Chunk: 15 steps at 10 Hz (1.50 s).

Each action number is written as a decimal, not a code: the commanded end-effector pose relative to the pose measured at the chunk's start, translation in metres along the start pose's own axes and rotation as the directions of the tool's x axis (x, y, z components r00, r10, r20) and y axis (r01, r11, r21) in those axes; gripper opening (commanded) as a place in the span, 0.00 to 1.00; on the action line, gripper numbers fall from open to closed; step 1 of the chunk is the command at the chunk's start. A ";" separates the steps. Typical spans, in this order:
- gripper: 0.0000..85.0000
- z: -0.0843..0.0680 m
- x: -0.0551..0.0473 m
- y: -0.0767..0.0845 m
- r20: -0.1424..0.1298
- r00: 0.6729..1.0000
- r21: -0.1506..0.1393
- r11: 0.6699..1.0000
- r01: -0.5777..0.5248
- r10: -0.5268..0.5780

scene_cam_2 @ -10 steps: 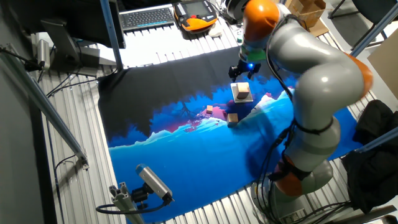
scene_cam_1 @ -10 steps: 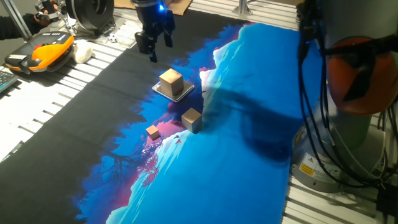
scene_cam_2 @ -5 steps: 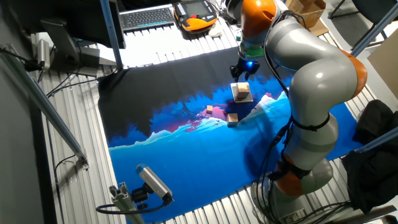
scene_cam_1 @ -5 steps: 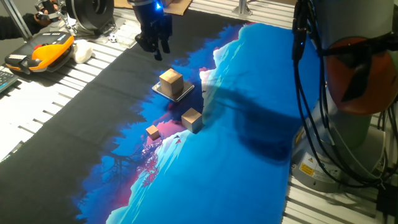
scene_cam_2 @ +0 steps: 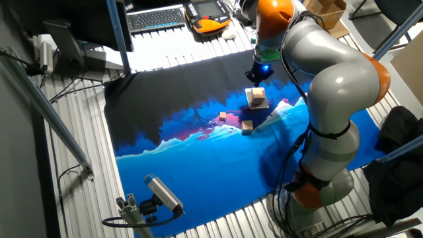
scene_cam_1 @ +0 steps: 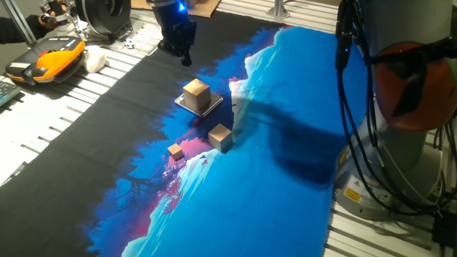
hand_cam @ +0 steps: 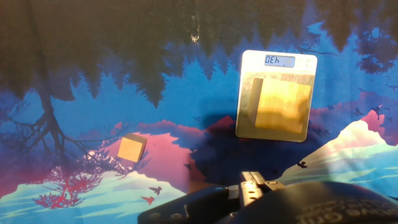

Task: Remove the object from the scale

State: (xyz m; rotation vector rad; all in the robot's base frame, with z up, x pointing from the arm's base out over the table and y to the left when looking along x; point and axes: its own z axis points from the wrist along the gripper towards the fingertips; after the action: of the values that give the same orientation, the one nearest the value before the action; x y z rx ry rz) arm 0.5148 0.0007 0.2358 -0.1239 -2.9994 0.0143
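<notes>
On the blue-and-black printed mat (scene_cam_1: 285, 107) I see the light-tan wooden cube (scene_cam_1: 196, 93) sitting on the thin silvery square scale (scene_cam_1: 201, 105). Just beside the scale stands a second wooden cube (scene_cam_1: 220, 136), with a small orange-tan cube (scene_cam_1: 175, 150) near it. My black two-finger gripper (scene_cam_1: 181, 50) hovers well apart from them; its fingers are nearly closed.

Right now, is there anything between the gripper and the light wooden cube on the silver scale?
Nothing visible. The black gripper hangs above and behind the light wooden cube on the silver scale; only open air lies between them.
</notes>
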 end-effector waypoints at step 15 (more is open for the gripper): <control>0.00 0.000 0.000 0.000 -0.030 0.996 -0.046 0.995 -0.089 0.087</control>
State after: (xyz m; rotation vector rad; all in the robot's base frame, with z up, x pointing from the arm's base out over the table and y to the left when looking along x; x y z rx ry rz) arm 0.5149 0.0005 0.2361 -0.2619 -2.9707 -0.0317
